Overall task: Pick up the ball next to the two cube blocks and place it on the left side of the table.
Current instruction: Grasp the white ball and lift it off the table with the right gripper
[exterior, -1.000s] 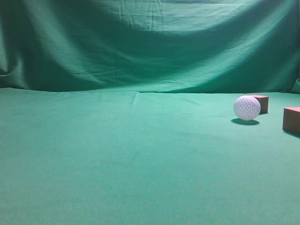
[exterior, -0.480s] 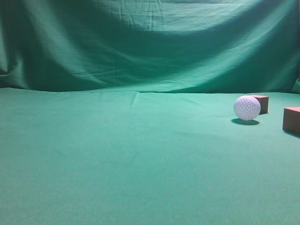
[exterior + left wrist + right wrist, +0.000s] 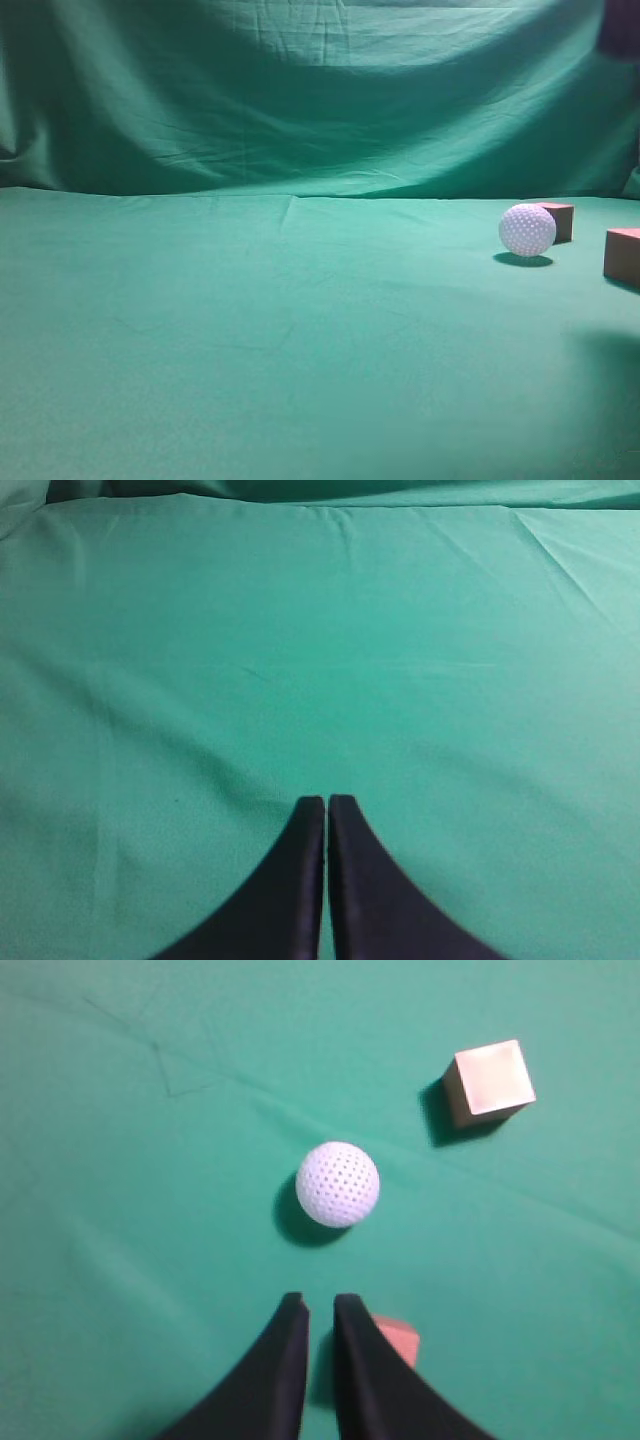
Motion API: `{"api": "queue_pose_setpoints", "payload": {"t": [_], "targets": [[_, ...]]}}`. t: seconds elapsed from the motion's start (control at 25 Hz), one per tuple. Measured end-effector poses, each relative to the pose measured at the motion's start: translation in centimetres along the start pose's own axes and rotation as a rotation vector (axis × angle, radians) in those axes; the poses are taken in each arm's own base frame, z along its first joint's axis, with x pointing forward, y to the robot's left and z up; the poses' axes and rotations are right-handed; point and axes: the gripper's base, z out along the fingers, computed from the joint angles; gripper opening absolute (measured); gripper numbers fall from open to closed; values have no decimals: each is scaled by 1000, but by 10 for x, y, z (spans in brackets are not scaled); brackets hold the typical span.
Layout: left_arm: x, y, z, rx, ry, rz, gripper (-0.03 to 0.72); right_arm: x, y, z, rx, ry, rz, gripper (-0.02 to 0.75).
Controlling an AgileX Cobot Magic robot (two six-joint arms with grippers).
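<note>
Ball [image 3: 527, 229] first: the white dimpled sphere sits on the green table [image 3: 250, 330] at the right side of the exterior view, casting a small shadow under it. One reddish-brown cube [image 3: 558, 221] stands just behind and to the right of it, partly hidden by it; the other cube [image 3: 622, 256] stands nearer the camera at the right edge, apart from the ball.

From the right wrist view, the ball [image 3: 338, 1184] lies ahead of the right gripper [image 3: 319, 1305], a little right of the line between the fingertips and clear of them, untouched. Its two dark fingers [image 3: 285, 1360] are drawn nearly together with only a narrow slit between them, gripping nothing. One cube [image 3: 489, 1082] sits beyond the ball to the right; the other cube [image 3: 398, 1340] peeks out beside the right finger.

The left gripper [image 3: 326, 800] hovers over bare cloth, its fingers pressed together and empty.
</note>
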Motion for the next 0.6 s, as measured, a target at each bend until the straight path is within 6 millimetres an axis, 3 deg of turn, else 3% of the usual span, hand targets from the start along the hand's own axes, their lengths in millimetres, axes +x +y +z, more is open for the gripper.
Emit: {"api": "queue_pose_setpoints", "payload": {"t": [0.12,0.24,0.36,0.6], "targets": [[0,0,0,0,0,0,0,-18,-1,28,-34,46,35,174],[0,0,0,0,0,0,0,-30,-4,52,-43,81,45,440],[0,0,0,0,0,0,0,-35,-6,74,-45,116,50,630],[0,0,0,0,0,0,0,-32,-10,115,-43,173,60,645]]}}
